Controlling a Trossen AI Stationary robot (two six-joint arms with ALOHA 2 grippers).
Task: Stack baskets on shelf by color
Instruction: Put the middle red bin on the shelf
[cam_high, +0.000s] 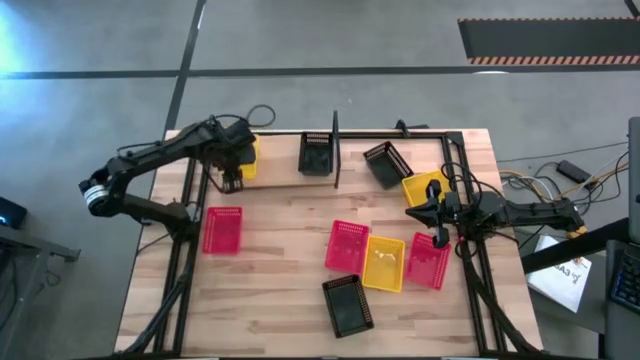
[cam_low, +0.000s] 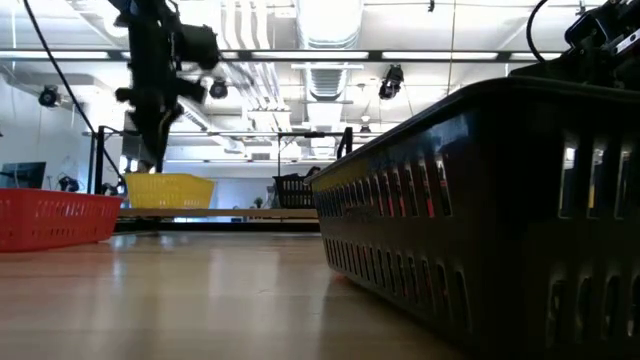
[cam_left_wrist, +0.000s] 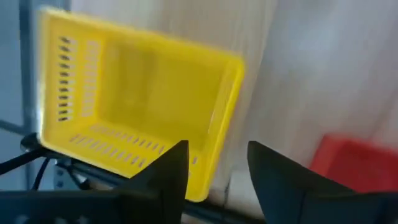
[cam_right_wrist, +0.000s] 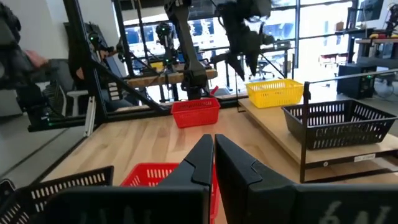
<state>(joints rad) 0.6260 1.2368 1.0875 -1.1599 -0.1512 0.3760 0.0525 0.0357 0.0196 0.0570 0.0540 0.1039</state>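
My left gripper (cam_high: 232, 181) (cam_left_wrist: 217, 171) is open at the shelf's (cam_high: 280, 170) left end, just over a yellow basket (cam_high: 246, 158) (cam_left_wrist: 137, 106) that stands on the board. In the low view the fingers (cam_low: 150, 150) hang above that basket's (cam_low: 168, 190) rim, apart from it. A black basket (cam_high: 316, 153) stands at the shelf's right end, and another black one (cam_high: 385, 163) sits askew farther right. My right gripper (cam_high: 437, 213) (cam_right_wrist: 213, 155) is shut and empty, between a yellow basket (cam_high: 423, 188) and a red one (cam_high: 428, 260) at the table's right.
On the tabletop lie a red basket (cam_high: 222, 230) at the left, then a red (cam_high: 347, 246), a yellow (cam_high: 384, 263) and a black basket (cam_high: 348, 305) near the middle. An upright black frame closes the shelf's right end. Cables trail off the right edge (cam_high: 530, 180).
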